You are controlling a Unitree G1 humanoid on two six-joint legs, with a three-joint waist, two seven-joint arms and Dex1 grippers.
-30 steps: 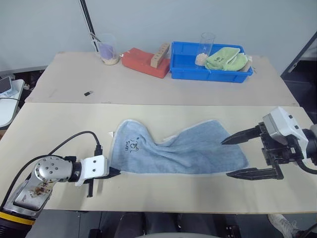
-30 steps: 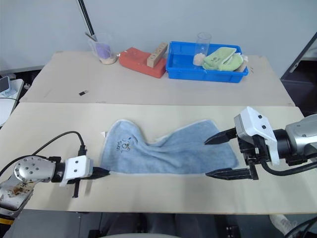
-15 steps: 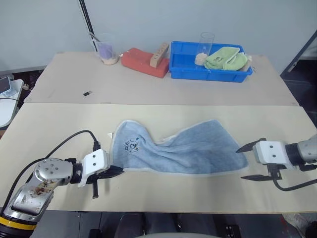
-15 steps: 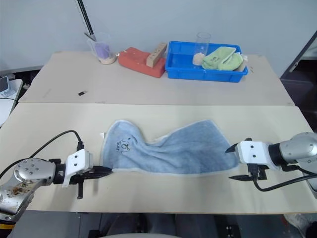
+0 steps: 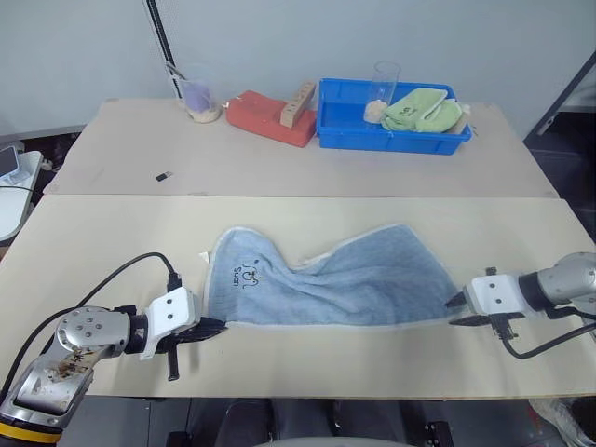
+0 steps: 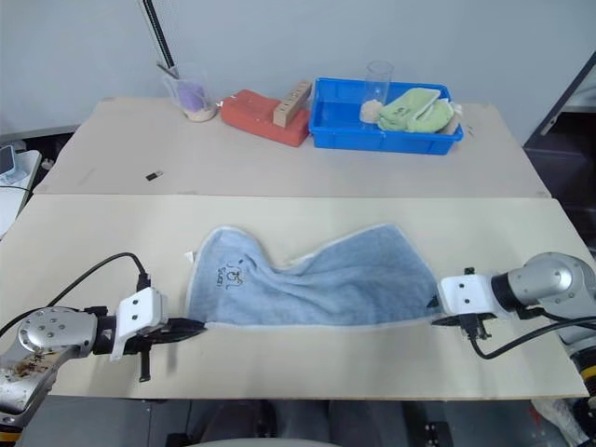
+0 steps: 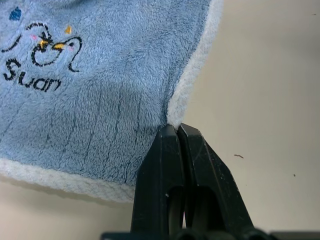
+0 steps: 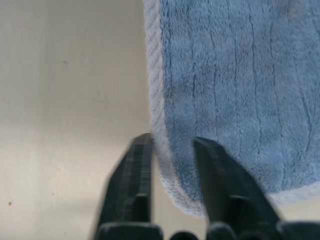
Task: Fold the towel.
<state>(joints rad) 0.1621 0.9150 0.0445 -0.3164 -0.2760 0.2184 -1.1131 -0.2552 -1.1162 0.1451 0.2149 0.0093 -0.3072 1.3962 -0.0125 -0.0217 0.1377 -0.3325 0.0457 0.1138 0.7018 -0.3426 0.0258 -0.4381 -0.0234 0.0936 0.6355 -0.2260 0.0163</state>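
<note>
On the near pale board table (image 5: 112, 242) lies the towel (image 5: 345, 284), fluffy blue terry (whitish ribbed hem, dark stitched logo), rumpled lengthwise. The left gripper (image 7: 176, 131) pinches its near-left corner, fingers pressed together. The right gripper (image 8: 172, 145) straddles the opposite corner's hem, fingers narrowly parted.

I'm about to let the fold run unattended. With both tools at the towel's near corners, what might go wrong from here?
The right tool straddles only the towel's white hem, with a gap showing, so the corner might slip out. The left tool pinches just the corner tip, which could pull free when lifted. The wrinkled middle may fold unevenly.
</note>
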